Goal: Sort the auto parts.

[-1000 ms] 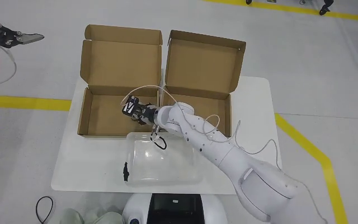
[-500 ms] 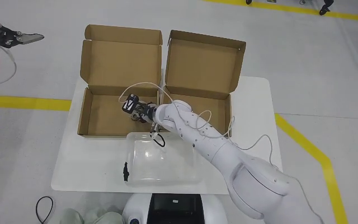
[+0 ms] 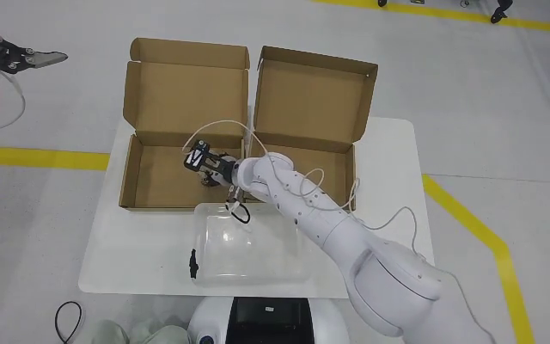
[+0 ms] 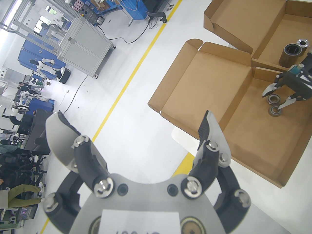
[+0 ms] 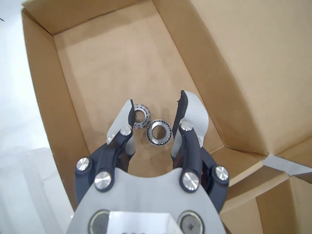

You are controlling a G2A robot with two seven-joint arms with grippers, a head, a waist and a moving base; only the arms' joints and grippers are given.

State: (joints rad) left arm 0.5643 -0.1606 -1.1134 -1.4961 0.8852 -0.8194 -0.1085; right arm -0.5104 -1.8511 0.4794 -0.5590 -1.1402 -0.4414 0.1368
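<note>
From my console the sort looks far along. Two small silver tapered roller bearings [image 5: 141, 119] [image 5: 159, 132] lie side by side on the floor of the left brown cardboard box [image 3: 155, 181]. The right brown cardboard box [image 3: 335, 168] holds a dark cylindrical sleeve [image 4: 290, 54] and a shorter silver cylinder [image 4: 302, 43] standing just beside it. The clear plastic bin [image 3: 258, 254] at the near edge of the white table [image 3: 387, 172] looks almost emptied. I see just one small black piece [image 3: 193, 262] at its left wall, and I cannot tell what it is, so at most a pick or two seems left. The right gripper [image 5: 156, 101] hangs inside the left box directly over the bearings, its pincer released and holding nothing. The left gripper [image 4: 132, 120] is well apart from the table, out over the floor, also spread wide and empty. As for writing, both boxes are plain and unprinted. A white sticker sits on each wrist plate, cut off at the frame edge, and I cannot read either one. The pale lettering on the right gripper's body is too small to make out.
</note>
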